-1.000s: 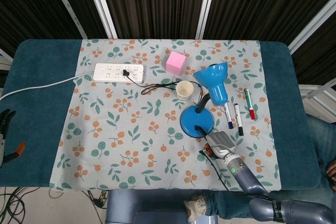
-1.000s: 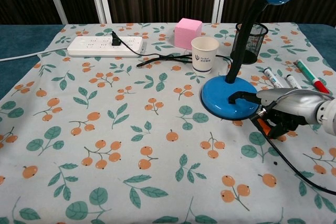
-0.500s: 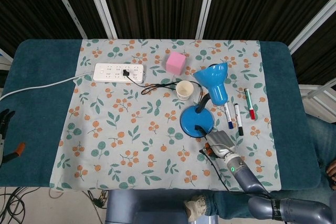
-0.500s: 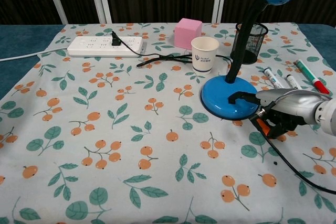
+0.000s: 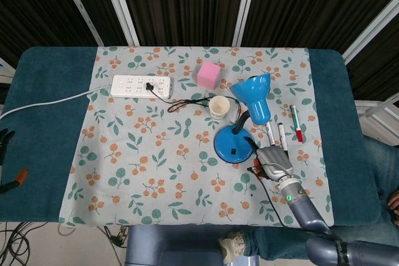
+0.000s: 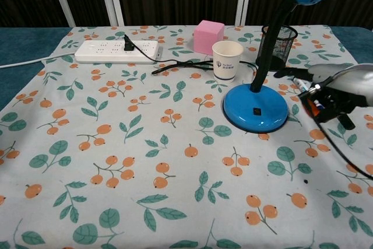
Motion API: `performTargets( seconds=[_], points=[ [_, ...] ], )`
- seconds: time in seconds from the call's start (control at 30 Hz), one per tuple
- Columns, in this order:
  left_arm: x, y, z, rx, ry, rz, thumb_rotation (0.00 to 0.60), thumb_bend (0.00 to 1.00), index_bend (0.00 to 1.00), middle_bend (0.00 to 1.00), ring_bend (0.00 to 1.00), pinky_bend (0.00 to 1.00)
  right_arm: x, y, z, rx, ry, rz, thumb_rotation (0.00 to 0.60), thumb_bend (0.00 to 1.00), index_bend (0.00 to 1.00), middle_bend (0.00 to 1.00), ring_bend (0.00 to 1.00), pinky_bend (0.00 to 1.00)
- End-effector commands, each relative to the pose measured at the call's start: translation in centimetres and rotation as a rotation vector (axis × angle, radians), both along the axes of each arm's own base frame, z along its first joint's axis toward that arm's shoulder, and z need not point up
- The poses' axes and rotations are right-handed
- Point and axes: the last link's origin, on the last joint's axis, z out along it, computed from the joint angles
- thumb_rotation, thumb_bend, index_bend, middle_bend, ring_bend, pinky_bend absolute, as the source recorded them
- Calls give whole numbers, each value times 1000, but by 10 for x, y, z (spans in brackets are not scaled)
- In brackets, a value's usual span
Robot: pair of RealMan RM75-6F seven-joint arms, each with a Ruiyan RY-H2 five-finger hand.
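Observation:
A blue desk lamp stands at the right of the flowered cloth, its round base [image 5: 232, 147] [image 6: 255, 113] carrying a small black button [image 6: 256, 111]. My right hand [image 5: 274, 161] [image 6: 335, 88] hovers just right of the base, apart from it, over the markers [image 5: 278, 135]. Most of its fingers are curled in with nothing in them, and one finger [image 6: 289, 74] points left toward the lamp's stem. My left hand [image 5: 4, 138] shows at the far left edge, off the cloth, and its fingers are spread open.
A paper cup [image 6: 227, 60], a pink cube [image 6: 208, 35] and a black mesh pen holder [image 6: 280, 42] stand behind the lamp. A white power strip [image 5: 141, 85] with a black plug lies at the back left. A red pen [image 5: 295, 123] lies beside the markers.
My right hand has left the lamp base, where a finger was on the button, and has moved right and up over the markers. The lamp stays put.

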Motion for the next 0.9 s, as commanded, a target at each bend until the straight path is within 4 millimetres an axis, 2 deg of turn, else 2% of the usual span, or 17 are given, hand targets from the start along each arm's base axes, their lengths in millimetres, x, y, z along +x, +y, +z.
performTargets(
  seconds=[0.03,0.13,0.2,0.3,0.4,0.53,0.57,0.63,0.67,0.7,0.77,0.9],
  points=[
    [0,0,0,1,0,-1,600,279,87,58,0,135,-16,16,41,-63,32,-14,600,548,35,635,713,1000],
    [1,0,-1,-4,2,-5,600,279,87,58,0,135,-29,29,65,-95,76,-35,600,458,33,438,497,1000],
    [2,-1,-2,-7,3,-8,600,279,87,58,0,135,-36,37,79,-111,99,-45,600,401,14,258,302,1000],
    [2,-1,-3,-9,6,-8,600,279,87,58,0,135,-49,51,100,-181,135,-47,600,313,0,96,144,1000],
    [3,-1,-3,-8,9,-6,600,279,87,58,0,135,-65,68,116,-292,136,-40,600,271,0,38,76,1000],
    [3,-2,-3,-9,13,-7,600,279,87,58,0,135,-84,90,130,-408,103,-35,600,266,0,19,53,1000],
    [4,-3,-3,-10,14,-6,600,279,87,58,0,135,-90,97,134,-439,96,-25,600,266,0,17,39,950],
    [4,-3,-4,-12,14,-5,600,279,87,58,0,135,-97,105,138,-464,97,-11,600,266,0,17,22,542],
    [4,-3,-4,-13,13,-5,600,279,87,58,0,135,-101,109,139,-472,100,-7,600,266,0,17,20,259],
    [4,-3,-4,-13,14,-4,600,279,87,58,0,135,-106,114,142,-481,110,-6,600,266,0,17,19,78],
    [4,-3,-4,-15,16,-4,600,279,87,58,0,135,-112,119,143,-479,122,-6,600,267,0,17,19,38],
    [5,-3,-6,-22,19,-8,600,279,87,58,0,135,-116,121,142,-447,147,3,600,266,0,17,19,23]
  ],
)
